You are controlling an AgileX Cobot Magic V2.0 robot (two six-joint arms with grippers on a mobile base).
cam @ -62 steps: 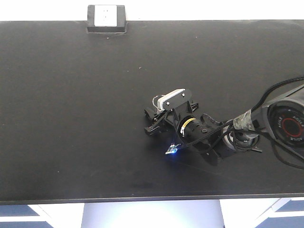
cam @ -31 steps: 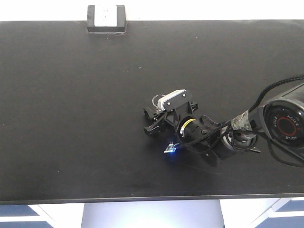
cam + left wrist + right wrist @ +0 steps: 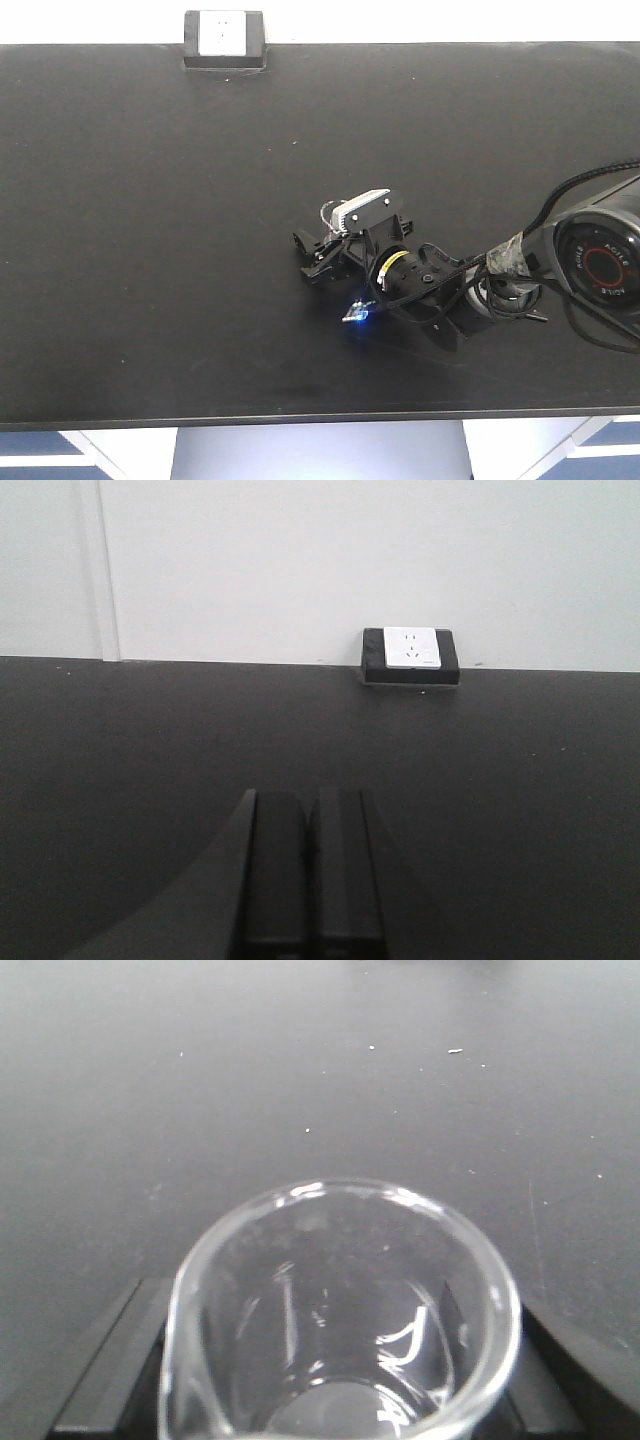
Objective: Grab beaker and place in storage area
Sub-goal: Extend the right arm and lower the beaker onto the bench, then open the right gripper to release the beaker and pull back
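Only the right wrist view showed the beaker [image 3: 340, 1320] plainly: clear glass, open mouth toward the camera, pouring lip at the lower left, seated between the two black fingers [image 3: 105, 1360] of the right pincer [image 3: 340, 1380], which pressed against its sides. In the front view the same beaker [image 3: 327, 212] was a faint glint of glass behind the wrist camera, and the right pincer [image 3: 318, 255] sat low over the middle of the black table [image 3: 150, 250], somewhat toward the front edge and the right side.

The left wrist view showed the left pincer [image 3: 310, 880] with its two black fingers pressed together and nothing between them, hanging above the table [image 3: 120, 740] and facing the socket box [image 3: 411, 656] at the far edge against the white wall.

The red ring on the arm joint [image 3: 607, 263] at the right edge carried lettering that seemed to read "AGILE"; it was too small to be sure. The socket box [image 3: 224, 38] stood at the far edge, left of centre, well apart from the beaker. Black cables [image 3: 575, 190] looped over the right arm, and a small blue light [image 3: 357, 315] glowed under the wrist.
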